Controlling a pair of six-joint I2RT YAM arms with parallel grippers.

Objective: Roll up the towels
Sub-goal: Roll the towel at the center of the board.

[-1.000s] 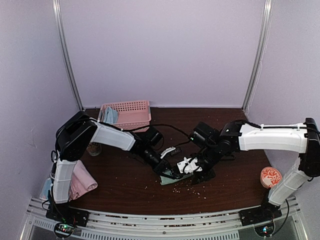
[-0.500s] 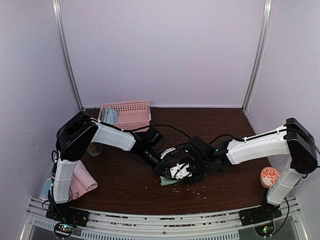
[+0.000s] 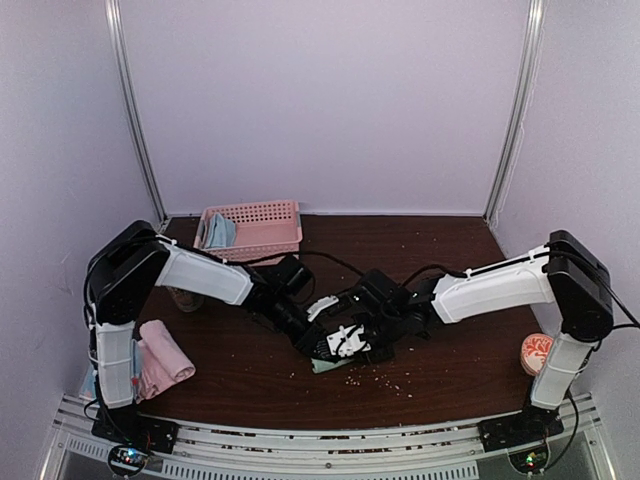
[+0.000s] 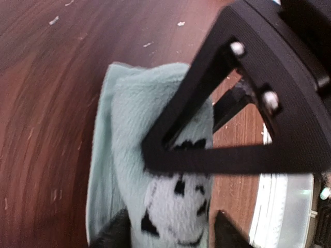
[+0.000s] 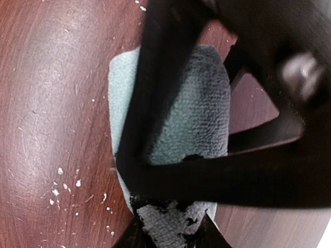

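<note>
A pale sage green towel (image 3: 325,366) lies partly rolled on the brown table, mostly hidden under both grippers. My left gripper (image 3: 318,345) and right gripper (image 3: 352,343) meet over it. In the left wrist view the left gripper (image 4: 170,233) is opening around the thick roll of the green towel (image 4: 129,155), with the right gripper's black frame crossing in front. In the right wrist view the right gripper (image 5: 170,235) pinches the same towel (image 5: 201,103) at its end. A rolled pink towel (image 3: 162,360) lies at the left. A light blue towel (image 3: 220,232) sits in the basket.
The pink perforated basket (image 3: 265,225) stands at the back left. A round orange patterned object (image 3: 541,353) sits at the right near the right arm's base. White crumbs (image 3: 385,378) dot the table near the towel. Black cables trail behind the grippers.
The right arm has stretched out and dropped low toward the left. Both grippers and the green towel have shifted a little left. The left arm's shoulder has swung left.
</note>
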